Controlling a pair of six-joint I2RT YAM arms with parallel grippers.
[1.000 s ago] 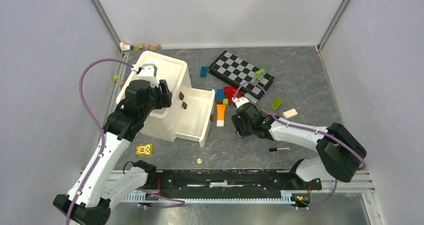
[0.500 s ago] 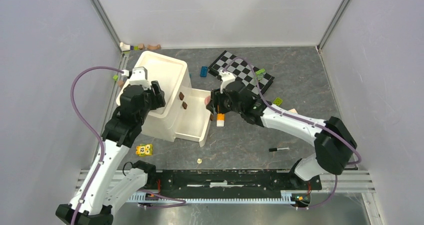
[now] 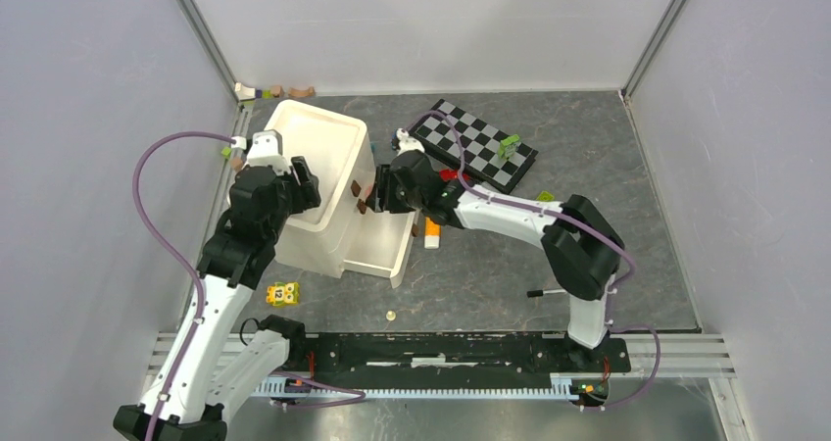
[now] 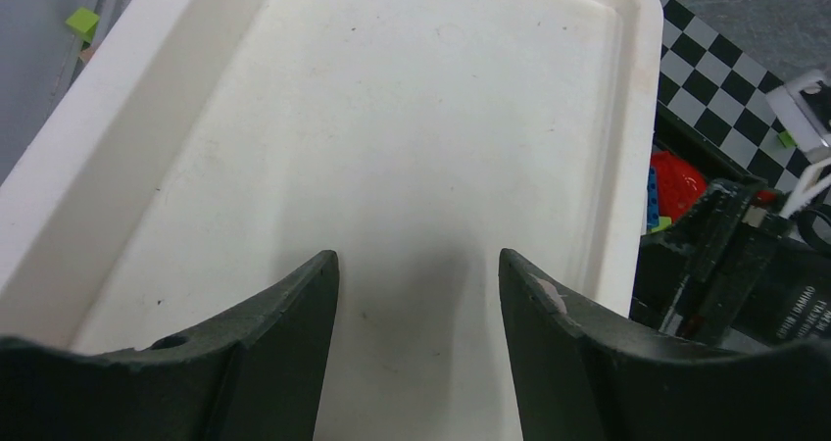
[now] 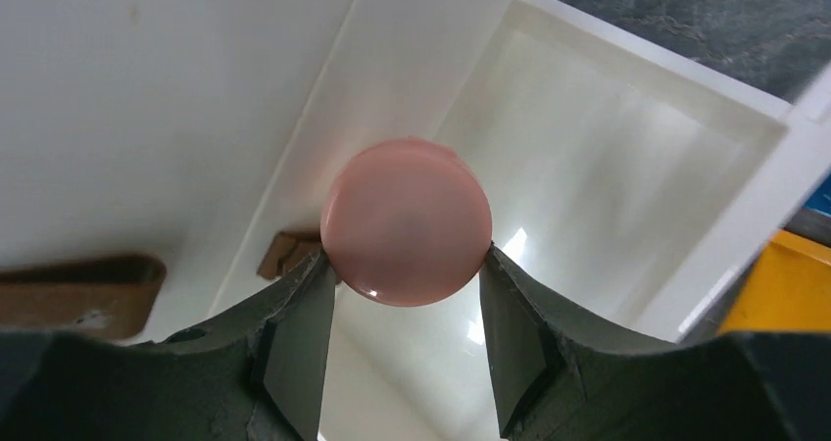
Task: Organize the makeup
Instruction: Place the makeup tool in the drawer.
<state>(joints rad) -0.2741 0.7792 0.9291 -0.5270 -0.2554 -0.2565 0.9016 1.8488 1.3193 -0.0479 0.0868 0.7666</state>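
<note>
Round pink disc (image 5: 407,222), glossy and smooth-faced, sits at the centre of the right-wrist view. The right gripper (image 5: 407,265) pinches it across its rim, one dark finger on either edge. I judge it light and rigid, probably a hard plastic compact. The slick rim could slide, so a hold across the full width, as here, looks safest to me.

Below it lies the open drawer (image 5: 676,73) of the white plastic organiser (image 3: 323,137), which is smooth-walled and shiny, with rounded corners and small brown handles (image 5: 78,282). The orange tube (image 5: 789,274) shows at the lower right edge of the frame.

In the left-wrist view the left gripper (image 4: 416,284) hangs over the organiser's shallow top tray (image 4: 632,118), jaws apart, with nothing between them.
</note>
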